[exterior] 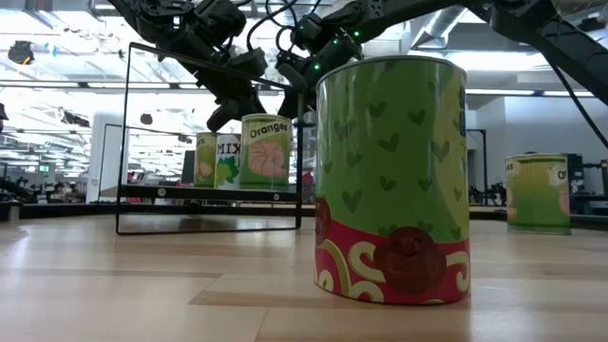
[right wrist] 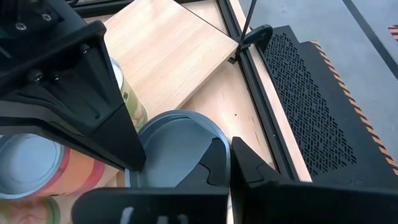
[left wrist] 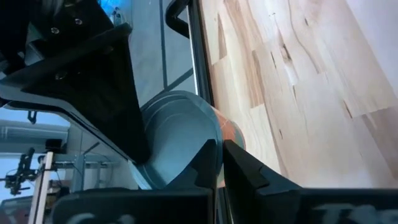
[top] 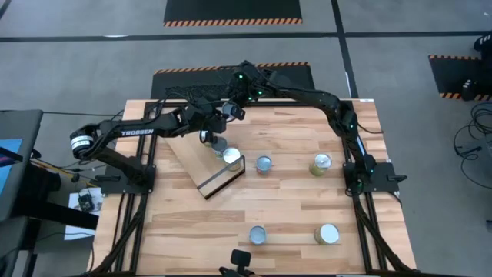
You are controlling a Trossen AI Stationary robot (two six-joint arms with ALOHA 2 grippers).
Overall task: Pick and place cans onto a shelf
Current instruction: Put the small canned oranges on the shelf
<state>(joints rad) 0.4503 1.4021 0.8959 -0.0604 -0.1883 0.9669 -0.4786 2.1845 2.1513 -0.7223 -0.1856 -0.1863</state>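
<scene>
Dark arms (top: 296, 92) bent together over shelf (top: 196, 158).

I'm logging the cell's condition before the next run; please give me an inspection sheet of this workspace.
Surface: wooden table, slatted, no spills seen.
Job's things: shelf at the left rear, cans on it; four loose cans on the table.
Clutter: nothing seen.
Grippers: left gripper and right gripper both closed on the rim of the same can over the shelf.
Cables: bundles run along both arms; loose leads on the floor at right.
Surroundings: black mats with hazard stripes; a monitor at left.
</scene>
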